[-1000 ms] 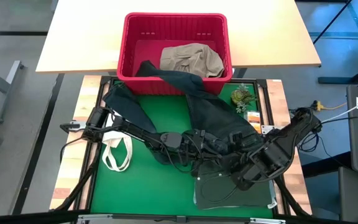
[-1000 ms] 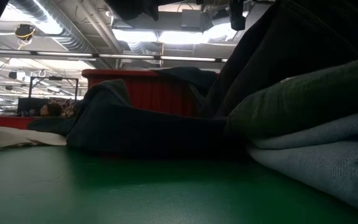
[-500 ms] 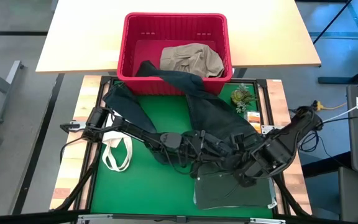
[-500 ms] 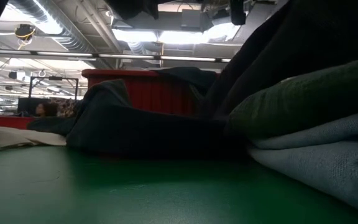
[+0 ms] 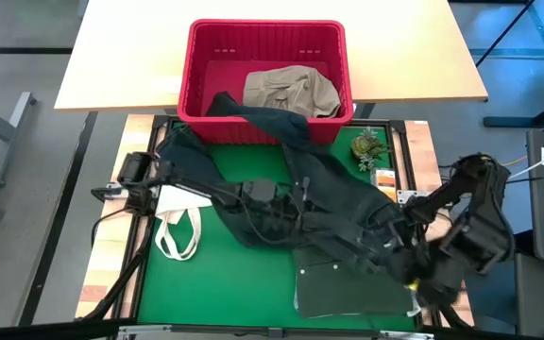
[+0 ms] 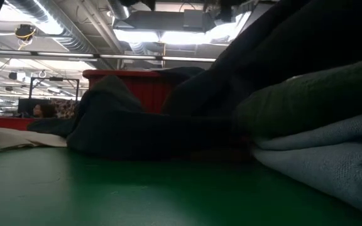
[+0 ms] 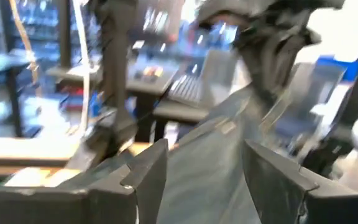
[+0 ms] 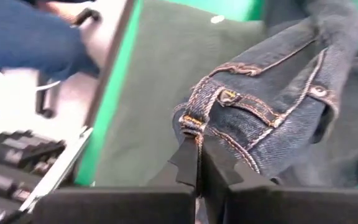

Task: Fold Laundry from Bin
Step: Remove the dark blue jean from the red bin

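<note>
Right end effector (image 8: 199, 163) pinches the waistband of the dark jeans (image 5: 329, 194).
Its fingers are closed on the denim edge near the folded green garment (image 5: 348, 288), at the bench's right side. The left end effector (image 7: 204, 174) stands wide, holding nothing. The jeans trail to the red bin (image 5: 192, 66), where a khaki piece (image 5: 291, 90) lies.

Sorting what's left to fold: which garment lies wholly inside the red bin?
The khaki-beige garment, bunched in the bin. The dark jeans only drape over its rim onto the mat.
</note>
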Robot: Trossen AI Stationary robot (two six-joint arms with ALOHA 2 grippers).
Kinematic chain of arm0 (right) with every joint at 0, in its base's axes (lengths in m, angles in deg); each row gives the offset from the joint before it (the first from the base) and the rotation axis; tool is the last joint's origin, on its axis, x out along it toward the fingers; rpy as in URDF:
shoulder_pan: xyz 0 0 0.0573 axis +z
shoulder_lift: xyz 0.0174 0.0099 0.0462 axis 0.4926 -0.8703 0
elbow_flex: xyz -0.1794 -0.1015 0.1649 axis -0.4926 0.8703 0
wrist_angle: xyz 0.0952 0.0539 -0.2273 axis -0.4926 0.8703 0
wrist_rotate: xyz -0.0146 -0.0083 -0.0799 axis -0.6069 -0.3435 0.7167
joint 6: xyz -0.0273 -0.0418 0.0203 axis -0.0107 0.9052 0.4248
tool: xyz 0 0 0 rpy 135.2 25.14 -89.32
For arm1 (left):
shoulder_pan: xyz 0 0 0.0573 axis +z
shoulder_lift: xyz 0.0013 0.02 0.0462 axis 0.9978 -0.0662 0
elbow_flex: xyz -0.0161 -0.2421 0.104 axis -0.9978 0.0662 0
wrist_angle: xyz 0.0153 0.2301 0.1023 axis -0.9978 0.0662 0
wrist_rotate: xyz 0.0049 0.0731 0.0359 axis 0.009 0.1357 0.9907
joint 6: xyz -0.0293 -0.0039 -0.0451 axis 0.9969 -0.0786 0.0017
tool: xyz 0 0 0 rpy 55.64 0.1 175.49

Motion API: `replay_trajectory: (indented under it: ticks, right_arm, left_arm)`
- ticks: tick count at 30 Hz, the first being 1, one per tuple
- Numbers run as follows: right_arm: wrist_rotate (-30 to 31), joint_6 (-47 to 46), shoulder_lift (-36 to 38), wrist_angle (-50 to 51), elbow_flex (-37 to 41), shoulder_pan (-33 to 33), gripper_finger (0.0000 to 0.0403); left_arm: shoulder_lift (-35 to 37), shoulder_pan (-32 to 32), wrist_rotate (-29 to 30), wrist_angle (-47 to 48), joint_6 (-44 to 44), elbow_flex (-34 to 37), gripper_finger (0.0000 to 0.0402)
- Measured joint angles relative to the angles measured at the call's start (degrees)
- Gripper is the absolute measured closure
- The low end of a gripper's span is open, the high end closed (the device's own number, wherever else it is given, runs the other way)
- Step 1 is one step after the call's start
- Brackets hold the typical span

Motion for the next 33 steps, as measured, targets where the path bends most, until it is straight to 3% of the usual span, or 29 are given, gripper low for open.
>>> replay_trajectory:
  ticks: [9,14,19,25,33]
  right_arm:
    - [-0.8,-6.2,0.0,-4.2,0.0,11.2,0.0399]
    - [-0.7,-14.3,0.0,-5.2,0.0,14.4,0.0397]
    - [1.8,-16.5,0.0,-6.1,0.0,15.6,0.0398]
    - [2.9,-16.5,0.0,-6.1,0.0,15.4,0.0398]
    - [4.2,-16.5,0.0,-6.1,0.0,15.4,0.0400]
  left_arm:
    - [13.5,3.1,1.8,31.7,-9.8,0.0,0.0217]
    - [21.9,3.6,4.6,47.1,-9.7,0.0,0.0222]
    - [27.3,3.2,4.6,62.1,-6.7,0.0,0.0223]
    - [28.3,0.5,5.5,84.6,-4.8,0.1,0.0223]
    - [28.0,-0.3,15.8,104.1,2.1,0.1,0.0223]
